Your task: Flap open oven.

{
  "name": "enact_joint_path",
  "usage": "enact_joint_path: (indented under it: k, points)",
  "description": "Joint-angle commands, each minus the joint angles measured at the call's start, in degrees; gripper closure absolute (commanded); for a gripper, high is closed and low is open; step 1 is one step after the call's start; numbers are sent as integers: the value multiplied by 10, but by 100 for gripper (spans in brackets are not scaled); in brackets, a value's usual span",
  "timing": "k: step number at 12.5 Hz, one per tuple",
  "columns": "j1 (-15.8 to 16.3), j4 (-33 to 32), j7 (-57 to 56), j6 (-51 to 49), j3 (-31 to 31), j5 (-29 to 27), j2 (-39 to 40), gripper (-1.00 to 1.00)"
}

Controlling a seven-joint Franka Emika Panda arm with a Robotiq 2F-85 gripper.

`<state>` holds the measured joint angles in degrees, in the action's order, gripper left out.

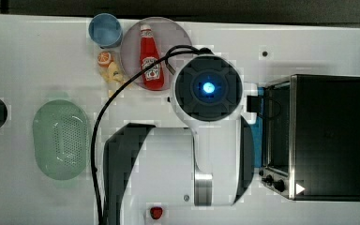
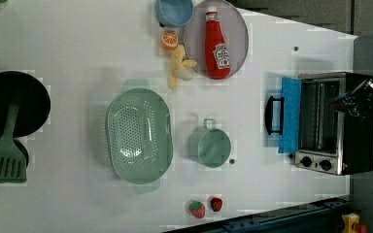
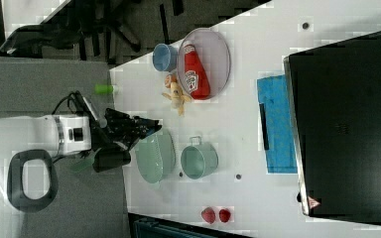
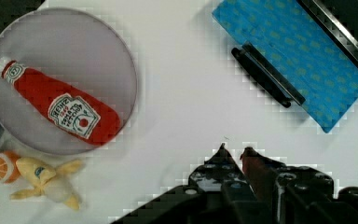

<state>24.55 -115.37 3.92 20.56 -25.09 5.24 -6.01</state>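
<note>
Bench: white, carrying every item below.
Arm: white, spread over the bench middle in the top view; hand poised above bare bench between plate and oven door.
Oven: at the bench end on the left view's right, black top, silver frame, two black knobs toward the near edge. Door flapped fully down, blue glass flat toward the bench middle, dark bar handle at its outer edge; cavity exposed.
Colander: pale green, perforated, mid-bench, just beside the pot.
Plate: grey, round, at the far edge in the left view, ketchup bottle lying on it.
Pan: black, at the bench end opposite the oven, green spatula resting across it.
Pot: small, green, between colander and oven door, apart from both.
Cup: blue, at the far edge, touching the plate rim.
Banana toy: yellow, peeled, just beside the plate.
Orange slice: between cup and banana toy.
Strawberries: two, red, at the near edge.
Gripper: clenched nearly together, narrow gap between tips, nothing grasped; clear of the handle.
</note>
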Motion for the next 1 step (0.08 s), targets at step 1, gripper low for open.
enact_joint_path:
  k: [1]
  points:
    - [3,5,22,-19,6,-17,-45,65]
